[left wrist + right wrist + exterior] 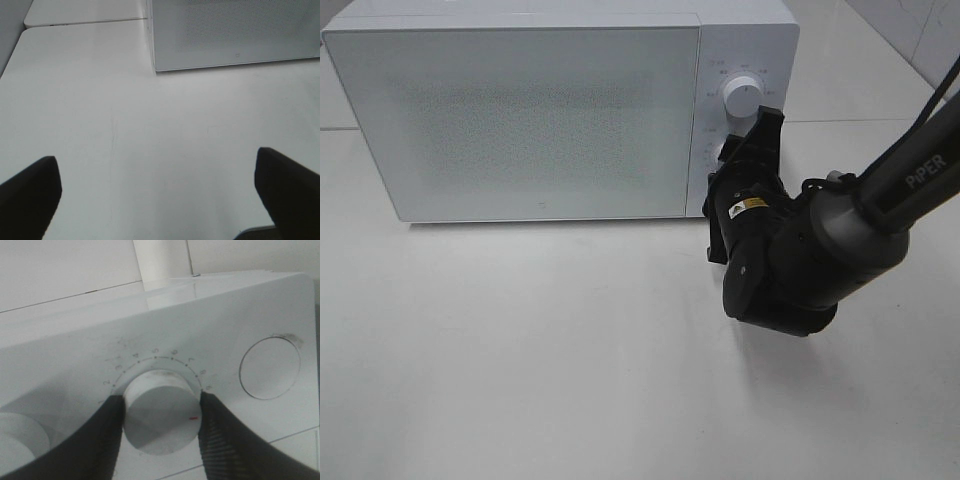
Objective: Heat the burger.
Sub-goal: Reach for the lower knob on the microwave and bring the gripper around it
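A white microwave (520, 120), door shut, stands on a white table (520, 380); numbered dial (162, 415) on its panel.

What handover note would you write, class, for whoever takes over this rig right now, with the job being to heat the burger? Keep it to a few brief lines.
Left gripper: open, empty, over the table.
Right gripper: fingers closed on the numbered dial of the microwave.
Burger: not visible in any view. The microwave door is shut and cannot be seen through.
Done: door closed, dial gripped.
Left: probably turning the dial to start heating.
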Motion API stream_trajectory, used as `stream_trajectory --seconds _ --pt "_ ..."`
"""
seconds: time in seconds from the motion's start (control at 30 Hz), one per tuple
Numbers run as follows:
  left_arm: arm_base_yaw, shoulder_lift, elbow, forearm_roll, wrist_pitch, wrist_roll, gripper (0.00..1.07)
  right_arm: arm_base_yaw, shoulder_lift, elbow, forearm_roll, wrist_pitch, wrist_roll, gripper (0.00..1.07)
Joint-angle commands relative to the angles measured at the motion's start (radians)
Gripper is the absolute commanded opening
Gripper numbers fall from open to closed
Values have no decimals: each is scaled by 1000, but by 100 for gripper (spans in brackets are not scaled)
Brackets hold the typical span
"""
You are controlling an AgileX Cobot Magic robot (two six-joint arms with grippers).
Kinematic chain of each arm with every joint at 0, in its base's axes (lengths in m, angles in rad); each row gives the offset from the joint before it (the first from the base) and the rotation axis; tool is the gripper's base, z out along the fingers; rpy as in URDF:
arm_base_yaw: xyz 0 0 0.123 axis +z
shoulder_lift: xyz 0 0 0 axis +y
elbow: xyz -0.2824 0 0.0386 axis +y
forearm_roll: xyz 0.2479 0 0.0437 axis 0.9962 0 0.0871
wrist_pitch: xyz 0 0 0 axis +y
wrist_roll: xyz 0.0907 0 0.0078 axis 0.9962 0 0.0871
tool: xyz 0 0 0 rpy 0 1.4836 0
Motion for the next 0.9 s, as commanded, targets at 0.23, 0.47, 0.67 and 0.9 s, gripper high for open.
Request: stream_trajectory --seconds 0.23,0.47,0.67,0.9 --pt "3 -26 2 -5 -15 -5 98 11 -5 -26 -127 -175 -24 3" --pt "3 -26 2 -5 -15 -5 98 11 -5 -26 -52 -176 -70 10" --pt "3 -26 2 -5 -15 -5 98 11 -5 -26 25 -177 -106 17" --pt "3 -26 2 -5 -15 -5 98 11 -5 -25 60 -177 -107 46"
